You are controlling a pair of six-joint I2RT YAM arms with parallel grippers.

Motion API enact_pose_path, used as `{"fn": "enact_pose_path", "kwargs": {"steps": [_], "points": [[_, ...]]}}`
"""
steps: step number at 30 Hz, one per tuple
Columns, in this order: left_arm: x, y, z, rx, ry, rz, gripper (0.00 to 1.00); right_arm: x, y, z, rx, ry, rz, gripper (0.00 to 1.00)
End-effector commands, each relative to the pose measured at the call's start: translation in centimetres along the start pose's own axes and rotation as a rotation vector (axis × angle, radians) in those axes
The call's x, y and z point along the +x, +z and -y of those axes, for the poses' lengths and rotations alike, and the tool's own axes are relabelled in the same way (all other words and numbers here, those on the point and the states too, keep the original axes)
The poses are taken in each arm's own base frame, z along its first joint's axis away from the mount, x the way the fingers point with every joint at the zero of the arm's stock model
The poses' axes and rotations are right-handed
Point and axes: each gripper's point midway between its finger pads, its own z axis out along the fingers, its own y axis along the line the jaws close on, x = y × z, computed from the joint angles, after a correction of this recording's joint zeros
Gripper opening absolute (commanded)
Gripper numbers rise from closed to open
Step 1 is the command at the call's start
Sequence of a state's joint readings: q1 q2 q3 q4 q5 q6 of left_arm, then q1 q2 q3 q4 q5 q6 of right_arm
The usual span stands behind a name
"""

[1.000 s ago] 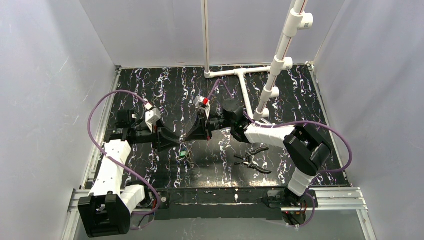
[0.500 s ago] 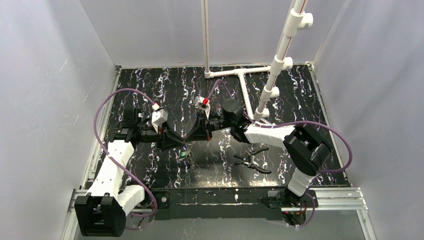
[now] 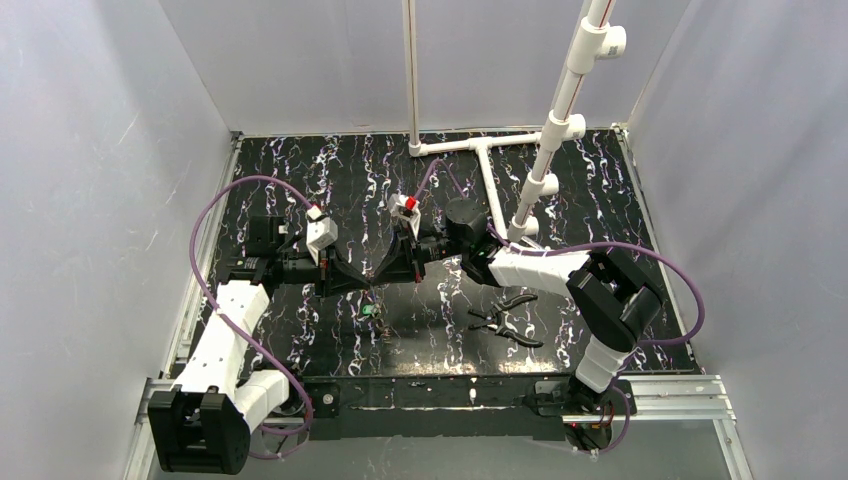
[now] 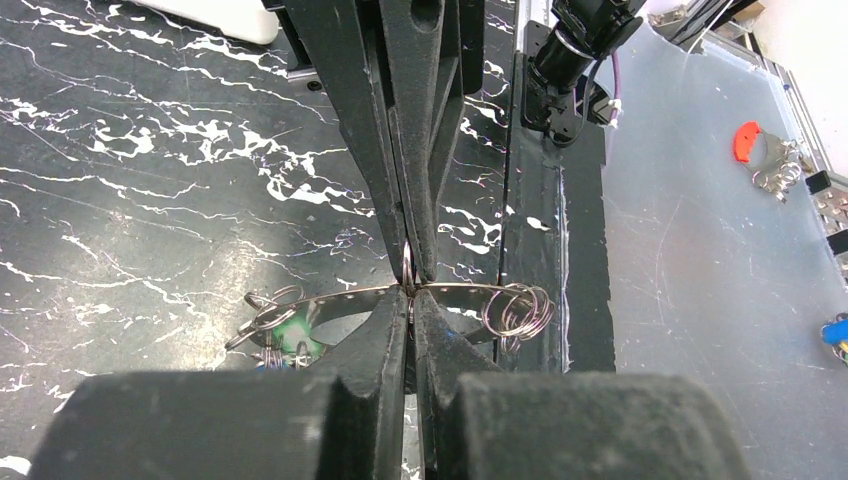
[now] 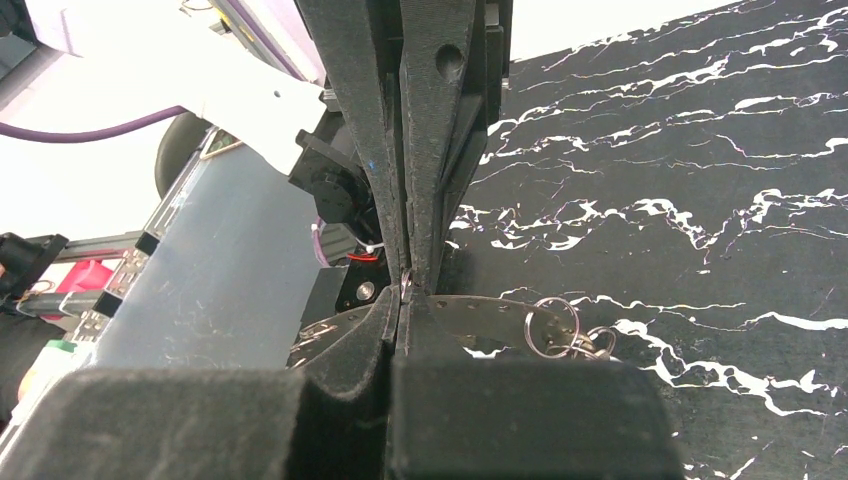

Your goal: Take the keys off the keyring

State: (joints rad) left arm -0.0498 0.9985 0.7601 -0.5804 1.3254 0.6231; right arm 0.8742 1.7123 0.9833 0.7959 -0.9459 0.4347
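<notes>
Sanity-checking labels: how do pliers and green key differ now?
The pliers are larger, black-handled; the green key is tiny, green-headed. The pliers lie free on the table; the green key is linked to the keyring pinched by left gripper and right gripper. Neither is gripped directly.

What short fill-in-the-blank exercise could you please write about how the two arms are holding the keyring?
1. The left gripper and the right gripper are both ___ on the keyring.
2. The key visible in the top view has a ___ head.
3. The pliers lie on the table nearer the ___ arm's base.
Missing words: shut; green; right.
</notes>
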Motion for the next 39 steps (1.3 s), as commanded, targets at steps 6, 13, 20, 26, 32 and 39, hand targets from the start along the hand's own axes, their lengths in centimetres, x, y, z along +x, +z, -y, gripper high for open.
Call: {"fn": "enact_pose_path", "kwargs": {"steps": [6, 13, 20, 26, 32, 39], "points": [[0.4, -0.1, 0.2, -0.037, 0.018, -0.030, 0.00, -1.1, 0.1, -0.1, -0.007, -0.102, -0.010, 0.23], [0.9, -0.4, 0.1, -0.053, 0.057, -0.067, 0.00, 0.0, -0.5, 0.8, 0.027, -0.143, -0.132, 0.40], [1.3, -0.4, -0.1, -0.046, 0.061, -0.097, 0.00, 0.1, -0.8, 1.2, 0.052, -0.184, -0.193, 0.48], [1.4, -0.2, 0.0, -0.040, 0.065, -0.115, 0.00, 0.4, -0.4, 1.1, 0.055, -0.195, -0.233, 0.49], [1.8, 0.0, 0.0, -0.041, 0.063, -0.133, 0.00, 1.4, 0.7, 0.8, 0.059, -0.202, -0.270, 0.54], [2.1, -0.1, -0.6, -0.057, 0.063, -0.148, 0.00, 2.1, 0.8, 0.9, 0.062, -0.187, -0.283, 0.55]]}}
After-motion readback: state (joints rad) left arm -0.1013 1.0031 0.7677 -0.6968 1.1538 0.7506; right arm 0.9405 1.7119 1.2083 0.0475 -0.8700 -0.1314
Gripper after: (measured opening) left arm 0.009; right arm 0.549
